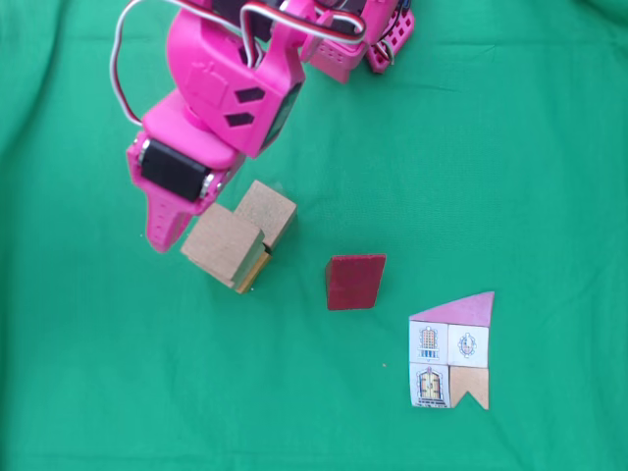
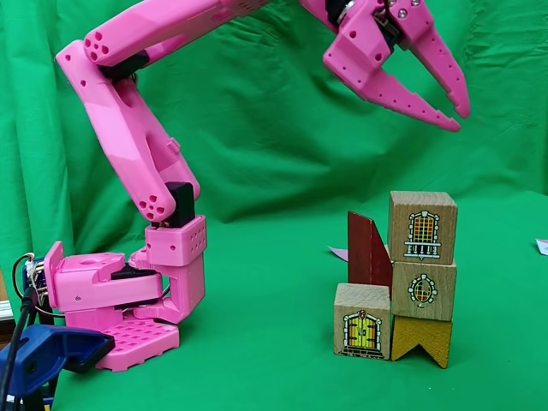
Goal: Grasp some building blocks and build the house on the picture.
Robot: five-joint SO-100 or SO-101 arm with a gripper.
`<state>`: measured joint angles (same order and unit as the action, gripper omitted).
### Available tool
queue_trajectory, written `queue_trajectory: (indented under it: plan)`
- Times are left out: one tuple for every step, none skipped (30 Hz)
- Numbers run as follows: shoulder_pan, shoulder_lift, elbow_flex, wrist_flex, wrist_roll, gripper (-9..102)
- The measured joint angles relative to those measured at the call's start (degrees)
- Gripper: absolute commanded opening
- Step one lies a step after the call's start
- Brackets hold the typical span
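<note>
My pink gripper (image 2: 460,118) hangs open and empty, high above the building blocks; from above, the gripper (image 1: 172,231) sits just left of them. The blocks form a tight cluster. A tan cube with a window print (image 2: 422,227) tops a second tan cube (image 2: 423,291), which rests on a yellow notched piece (image 2: 421,338). A cube with a door print (image 2: 362,321) stands beside them on the cloth. From above I see two tan tops (image 1: 265,211) (image 1: 224,243) and a yellow-orange edge (image 1: 253,270). The dark red slant-topped block (image 1: 355,282) (image 2: 370,253) stands apart. The picture (image 1: 451,351) shows the house.
Green cloth (image 1: 510,147) covers the table and hangs as a backdrop. The arm's pink base (image 2: 120,300) stands at the left of the side view, with a blue clamp (image 2: 43,355) in front of it. Bare cloth lies between base and blocks.
</note>
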<state>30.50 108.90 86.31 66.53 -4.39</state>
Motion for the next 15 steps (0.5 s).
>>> queue_trajectory:
  plan:
    - [0.0,-1.05,-1.23,1.32,0.0,0]
    - [0.0,-1.85,-2.11,2.37,0.0,0]
    - [0.0,-2.55,-2.9,3.43,0.0,0]
    - [0.0,-3.25,-3.6,4.75,0.0,0]
    - [0.0,-4.04,-4.39,5.89,0.09,0]
    - [0.0,-4.66,-4.83,6.86,0.09,0]
    - [0.0,-5.27,-5.45,8.26,0.09,0]
    - [0.0,-5.62,-5.89,9.14,0.09,0]
    - [0.0,-5.98,-6.33,10.28,0.09,0]
    - [0.0,-6.42,-6.77,11.34,0.09,0]
    - [0.0,-6.86,-7.12,12.13,0.09,0]
    - [0.0,-7.21,-7.47,13.01,0.09,0]
    - [0.0,-7.65,-7.82,13.8,0.09,0]
    - [0.0,-8.17,-8.35,14.5,0.09,0]
    - [0.0,-8.7,-8.79,15.12,0.09,0]
